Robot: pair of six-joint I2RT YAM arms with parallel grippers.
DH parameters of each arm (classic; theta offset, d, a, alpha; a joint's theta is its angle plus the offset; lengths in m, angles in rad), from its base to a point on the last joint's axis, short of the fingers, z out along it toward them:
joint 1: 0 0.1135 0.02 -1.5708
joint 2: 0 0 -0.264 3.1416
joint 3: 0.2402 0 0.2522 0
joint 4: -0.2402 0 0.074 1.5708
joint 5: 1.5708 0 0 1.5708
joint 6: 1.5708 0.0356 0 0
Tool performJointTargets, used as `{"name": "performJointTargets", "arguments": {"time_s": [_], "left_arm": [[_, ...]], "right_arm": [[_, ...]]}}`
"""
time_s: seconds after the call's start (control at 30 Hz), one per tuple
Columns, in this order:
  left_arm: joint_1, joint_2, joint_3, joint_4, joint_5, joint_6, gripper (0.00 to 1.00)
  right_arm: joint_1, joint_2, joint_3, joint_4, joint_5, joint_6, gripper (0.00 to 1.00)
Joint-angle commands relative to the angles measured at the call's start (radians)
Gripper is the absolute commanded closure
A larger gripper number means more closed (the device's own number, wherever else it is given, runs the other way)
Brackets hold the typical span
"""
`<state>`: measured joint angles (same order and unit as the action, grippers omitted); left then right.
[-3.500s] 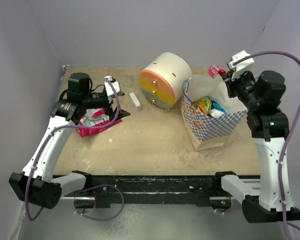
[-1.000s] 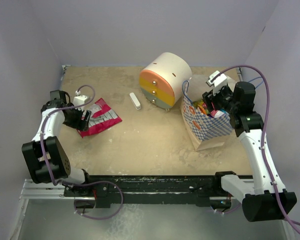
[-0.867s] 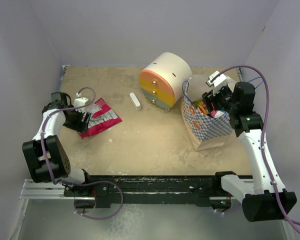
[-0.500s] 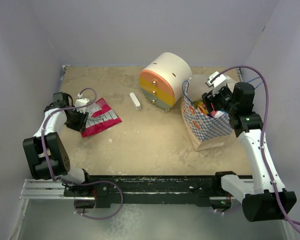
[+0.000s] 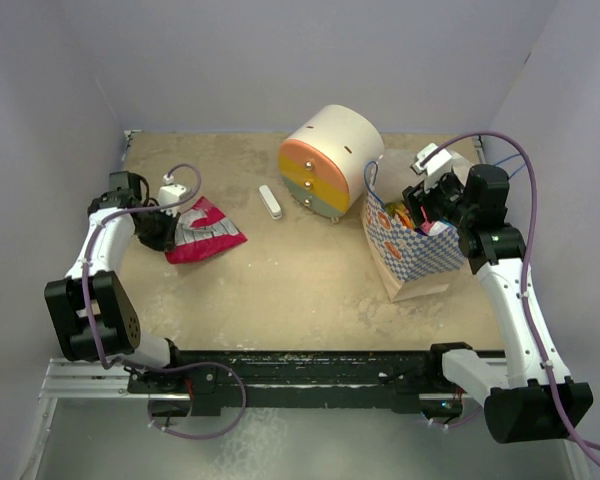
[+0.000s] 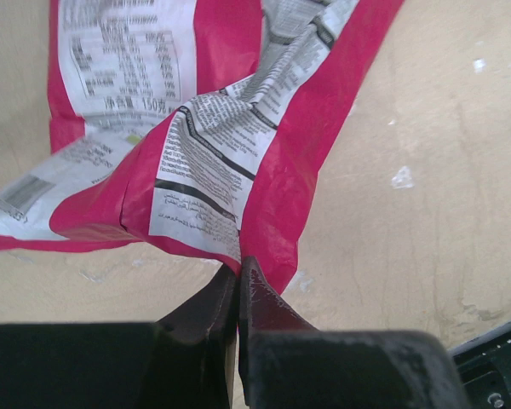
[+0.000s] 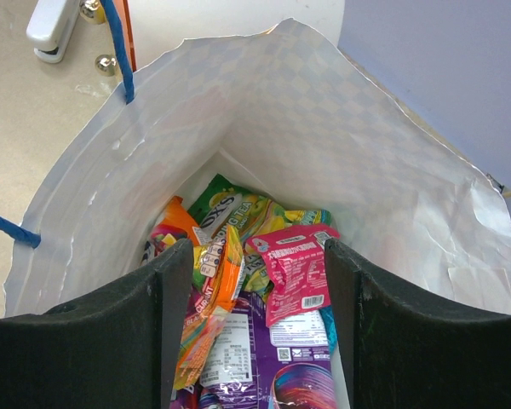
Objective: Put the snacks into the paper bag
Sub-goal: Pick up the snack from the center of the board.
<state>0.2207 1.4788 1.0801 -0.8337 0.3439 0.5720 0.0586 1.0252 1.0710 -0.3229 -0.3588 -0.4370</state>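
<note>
Crinkled red packet (image 6: pixel 196 128); white printed panels.

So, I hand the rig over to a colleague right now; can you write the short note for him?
Left gripper: shut on one edge of the red packet, well to the left of the bag.
Right gripper: open and empty, at the bag's mouth.
Done: many snacks lie in the bag.
Left: carry the red packet over and drop it in. I see no other snack outside the bag.
</note>
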Motion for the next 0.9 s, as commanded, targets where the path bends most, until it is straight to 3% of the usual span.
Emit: {"name": "performJointTargets", "arguments": {"time_s": [0.0,0.27,0.47,0.7,0.87], "left_arm": [[-0.035,-0.096,0.097,-0.063,0.131,0.044,0.99],[-0.159,-0.26,0.152,-0.085,0.201,0.149,1.0],[-0.247,-0.35,0.188,-0.072,0.312,0.217,1.0],[-0.392,-0.316,0.33,-0.112,0.359,0.291,1.0],[-0.478,-0.244,0.456,-0.126,0.378,0.252,1.0]], "right_arm": [[-0.002,0.013,0.045,0.02,-0.05,0.007,0.34],[0.0,0.078,0.224,-0.081,-0.149,-0.024,0.32],[0.013,0.116,0.357,-0.121,-0.343,-0.035,0.27],[0.076,0.184,0.424,0.052,-0.573,0.125,0.25],[0.227,0.278,0.504,0.078,-0.595,0.176,0.25]]}}
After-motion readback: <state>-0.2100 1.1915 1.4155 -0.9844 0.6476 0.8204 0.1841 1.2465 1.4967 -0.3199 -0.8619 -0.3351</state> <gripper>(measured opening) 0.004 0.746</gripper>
